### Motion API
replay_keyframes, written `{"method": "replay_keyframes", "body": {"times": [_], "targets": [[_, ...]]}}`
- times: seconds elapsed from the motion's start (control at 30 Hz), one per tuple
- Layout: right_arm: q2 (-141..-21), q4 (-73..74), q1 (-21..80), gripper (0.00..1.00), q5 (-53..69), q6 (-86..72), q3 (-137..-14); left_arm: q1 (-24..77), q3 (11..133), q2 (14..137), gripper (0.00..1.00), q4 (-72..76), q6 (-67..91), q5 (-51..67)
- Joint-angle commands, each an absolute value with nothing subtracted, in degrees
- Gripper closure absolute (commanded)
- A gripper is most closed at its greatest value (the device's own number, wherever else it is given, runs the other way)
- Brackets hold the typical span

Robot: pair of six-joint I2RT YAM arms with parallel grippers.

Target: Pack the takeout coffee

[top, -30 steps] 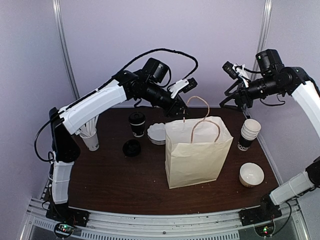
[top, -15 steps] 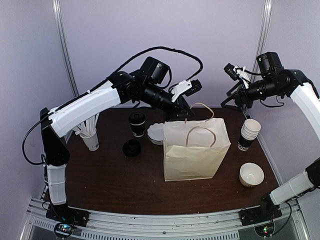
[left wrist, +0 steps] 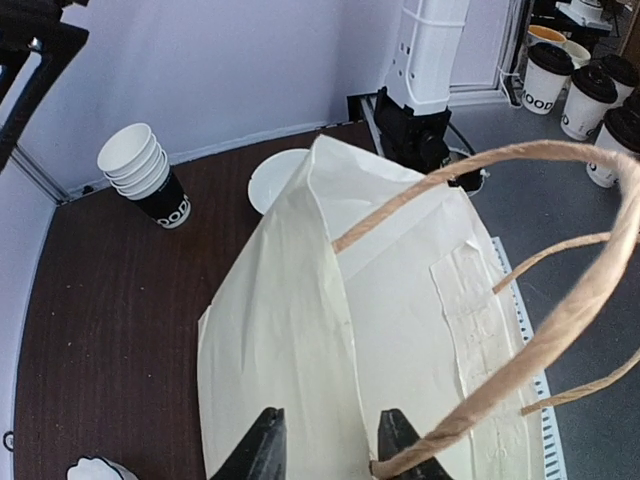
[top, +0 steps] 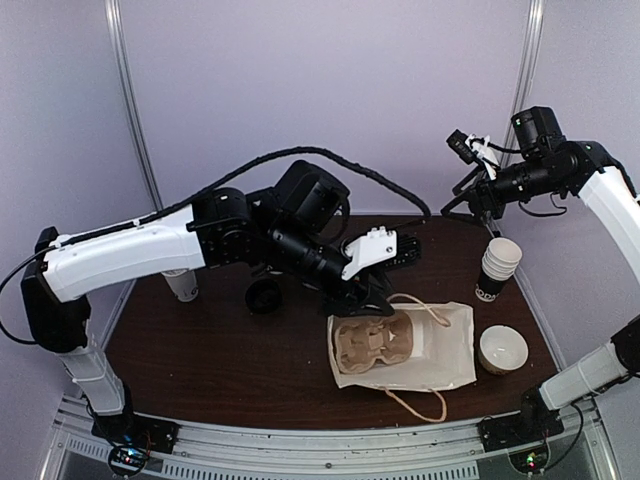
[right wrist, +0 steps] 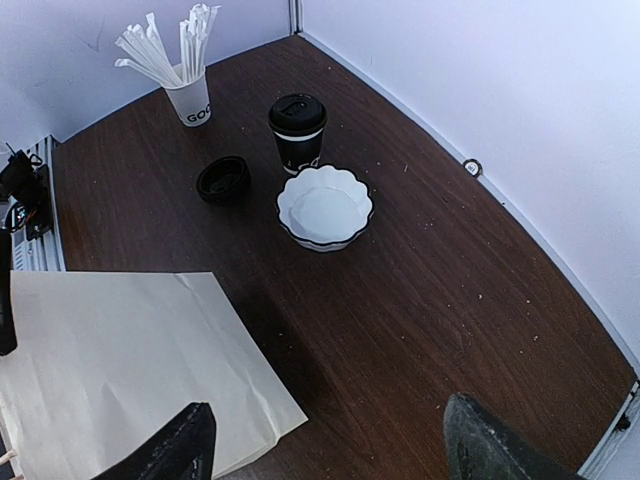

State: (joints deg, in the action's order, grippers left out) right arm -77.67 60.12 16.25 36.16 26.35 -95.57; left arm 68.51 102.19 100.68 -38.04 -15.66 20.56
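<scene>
Bag-readying step, by the look of it: paper bag [top: 445,345] lies tipped over, left gripper [left wrist: 330,435] part-open astride its rim, clamping nothing; right gripper [right wrist: 335,445] wide, empty; takeout coffee [right wrist: 298,130] upright beside scalloped bowl [right wrist: 324,208], unpacked; next likely needs bag stood upright

Dark wood table [top: 200,350], pale lilac walls [top: 300,80], metal corner posts [top: 131,100]

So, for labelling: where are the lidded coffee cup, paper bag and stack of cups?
Lidded coffee cup [right wrist: 298,108], right wrist view, black lid.
Paper bag [top: 445,345], top external view, pale side wall.
Stack of cups [top: 500,258], top external view, white rims.
</scene>
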Motion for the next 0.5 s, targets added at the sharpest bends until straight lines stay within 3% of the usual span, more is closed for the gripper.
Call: {"method": "replay_keyframes", "body": {"times": [0.0, 0.2, 0.47], "targets": [[-76.89, 58.97, 15.89, 0.18, 37.41, 25.52, -94.88, 69.71, 96.91, 98.66, 0.63, -30.50, -14.26, 16.09], [-76.82, 59.34, 15.82, 0.19, 37.54, 25.70, -94.83, 70.29, 95.15, 98.71, 0.61, -27.32, -12.83, 14.00], [-76.25, 64.12, 15.82, 0.21, 41.69, 26.54, -99.46, 65.28, 105.55, 104.69, 0.58, -32.26, -13.11, 12.44]]}}
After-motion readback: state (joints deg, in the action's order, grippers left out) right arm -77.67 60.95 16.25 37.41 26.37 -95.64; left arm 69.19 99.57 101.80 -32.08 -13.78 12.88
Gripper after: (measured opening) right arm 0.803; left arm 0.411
